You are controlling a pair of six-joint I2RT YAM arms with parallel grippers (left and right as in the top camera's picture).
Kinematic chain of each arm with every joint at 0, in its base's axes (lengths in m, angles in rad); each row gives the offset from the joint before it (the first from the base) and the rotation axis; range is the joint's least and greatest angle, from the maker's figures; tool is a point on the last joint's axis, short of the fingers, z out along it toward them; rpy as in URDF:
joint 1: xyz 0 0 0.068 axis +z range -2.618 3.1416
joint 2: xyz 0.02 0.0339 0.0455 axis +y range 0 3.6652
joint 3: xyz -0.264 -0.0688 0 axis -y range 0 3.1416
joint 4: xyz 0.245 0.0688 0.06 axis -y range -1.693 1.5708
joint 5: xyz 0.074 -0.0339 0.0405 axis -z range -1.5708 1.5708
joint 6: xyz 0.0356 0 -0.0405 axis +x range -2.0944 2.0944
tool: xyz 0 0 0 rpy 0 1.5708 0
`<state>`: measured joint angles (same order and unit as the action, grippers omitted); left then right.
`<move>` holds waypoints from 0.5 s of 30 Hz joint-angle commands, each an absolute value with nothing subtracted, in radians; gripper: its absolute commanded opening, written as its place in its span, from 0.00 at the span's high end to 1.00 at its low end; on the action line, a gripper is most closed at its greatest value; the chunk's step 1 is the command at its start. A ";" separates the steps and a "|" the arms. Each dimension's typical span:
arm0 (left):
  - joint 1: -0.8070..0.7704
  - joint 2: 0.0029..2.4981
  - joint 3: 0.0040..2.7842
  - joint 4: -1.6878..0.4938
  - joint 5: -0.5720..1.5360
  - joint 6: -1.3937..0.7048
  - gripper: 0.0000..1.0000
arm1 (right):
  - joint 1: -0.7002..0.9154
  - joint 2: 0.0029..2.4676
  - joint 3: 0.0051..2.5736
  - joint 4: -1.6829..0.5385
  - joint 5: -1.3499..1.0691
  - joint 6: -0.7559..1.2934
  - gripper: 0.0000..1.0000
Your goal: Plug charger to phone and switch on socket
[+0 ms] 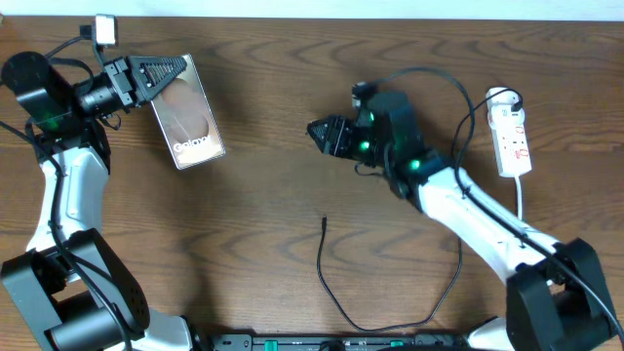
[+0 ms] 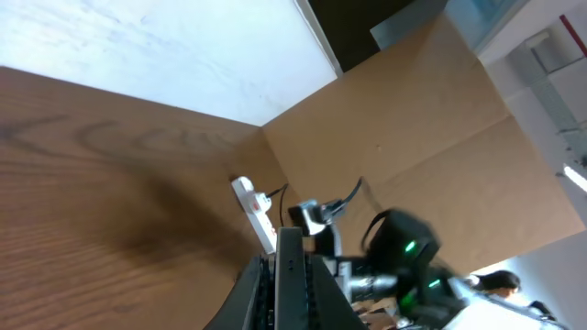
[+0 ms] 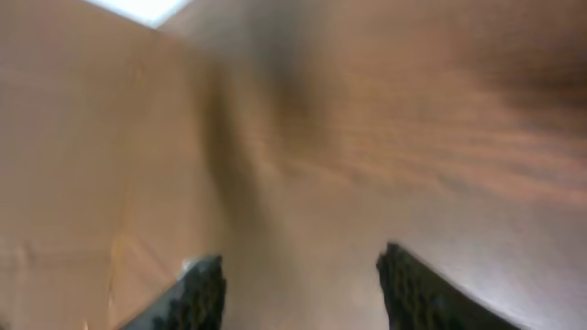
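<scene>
Charger (image 1: 321, 249) not yet plugged into phone, socket (image 1: 512, 136) unattended: task looks barely begun.
Plug tip lies loose mid-table (image 1: 253, 195), cable looping toward the front edge, well apart from the phone (image 1: 195, 122) at back left. Right gripper (image 1: 314, 132) hovers beyond the tip, jaws part open, empty. Left gripper (image 1: 180, 66) closed at the phone's far edge; actual pinch unclear. Plugging and switching both left to do.

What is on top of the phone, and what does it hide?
The left gripper, shut, lies over the phone's upper end. The white lettering and pale oval below it show. The end beneath the fingers is covered, so that edge cannot be seen.
</scene>
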<state>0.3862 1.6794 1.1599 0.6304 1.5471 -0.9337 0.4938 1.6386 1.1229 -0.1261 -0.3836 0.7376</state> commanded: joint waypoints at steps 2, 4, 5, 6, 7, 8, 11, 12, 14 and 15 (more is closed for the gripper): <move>0.390 1.666 1.169 0.638 1.570 -0.901 0.93 | 0.490 1.624 1.317 -0.334 -0.365 0.582 0.29; 0.390 1.666 1.169 0.638 1.570 -0.897 0.93 | 0.490 1.624 1.377 -0.459 -0.364 0.579 0.27; 0.390 1.666 1.169 0.638 1.569 -0.897 0.93 | 0.490 1.624 1.396 -0.518 -0.361 0.579 0.25; 0.390 1.666 1.169 0.638 1.566 -0.897 0.93 | 0.490 1.624 1.404 -0.561 -0.356 0.583 0.24; 0.390 1.666 1.169 0.638 1.565 -0.897 0.92 | 0.490 1.624 1.407 -0.612 -0.344 0.586 0.20; 0.390 1.666 1.169 0.638 1.563 -0.898 0.93 | 0.492 1.624 1.407 -0.656 -0.327 0.597 0.15; 0.390 1.666 1.169 0.638 1.563 -0.898 0.92 | 0.494 1.637 1.406 -0.809 -0.266 0.620 0.01; 0.390 1.666 1.169 0.638 1.563 -0.898 0.93 | 0.497 1.645 1.406 -0.852 -0.254 0.620 0.01; 0.390 1.666 1.169 0.638 1.563 -0.899 0.93 | 0.505 1.654 1.405 -0.901 -0.252 0.620 0.01; 0.390 1.666 1.169 0.637 1.563 -0.899 0.92 | 0.510 1.657 1.405 -0.918 -0.252 0.620 0.01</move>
<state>0.3862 1.6794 1.1599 0.6300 1.5471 -0.9081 0.4950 1.6382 1.3994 -0.8951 -0.2893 0.6201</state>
